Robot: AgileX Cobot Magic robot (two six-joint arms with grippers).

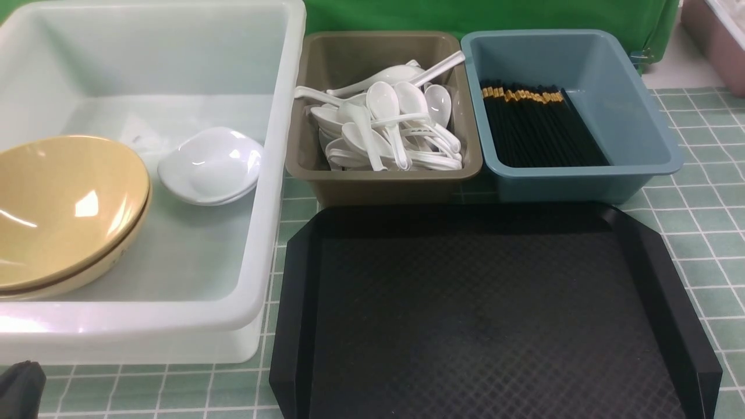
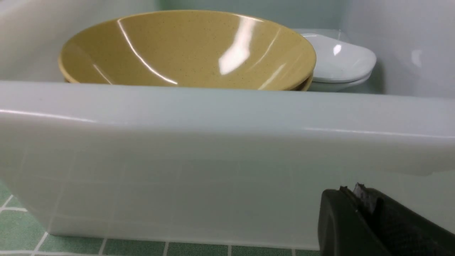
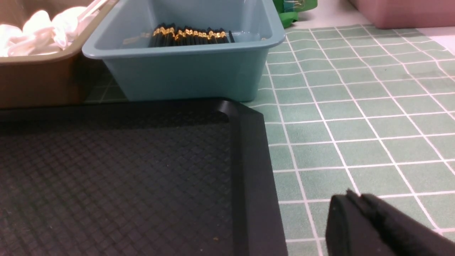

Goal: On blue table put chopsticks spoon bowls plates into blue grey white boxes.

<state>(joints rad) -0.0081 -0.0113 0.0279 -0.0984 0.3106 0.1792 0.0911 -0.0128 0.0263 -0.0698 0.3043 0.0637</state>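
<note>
Nearest us, at the table's (image 1: 698, 233) front edge, both claws rest low. Our left claw (image 2: 359, 202) sits pinched together and empty, just in front of the tub's (image 1: 145, 323) near wall; our right claw (image 3: 355, 206) is all but shut, holding nothing, over bare tiles just right of the black tray (image 1: 483, 314). We see nothing on the tray. Beyond it, everything already lies boxed. Bowls (image 1: 64, 203) are stacked at the tub's near left, with plates (image 1: 209, 166) just beside them, towards its middle. Farther back, spoons (image 1: 390, 125) fill the grey box (image 1: 384, 180), and chopsticks (image 1: 535, 131) lie in the blue box (image 1: 628, 105), long axes running front to back, gold ends far. Judging from this, we have no piece left to fetch: neither claw has a target, though the left is nearer the bowls, the right nearer the chopsticks.
</note>
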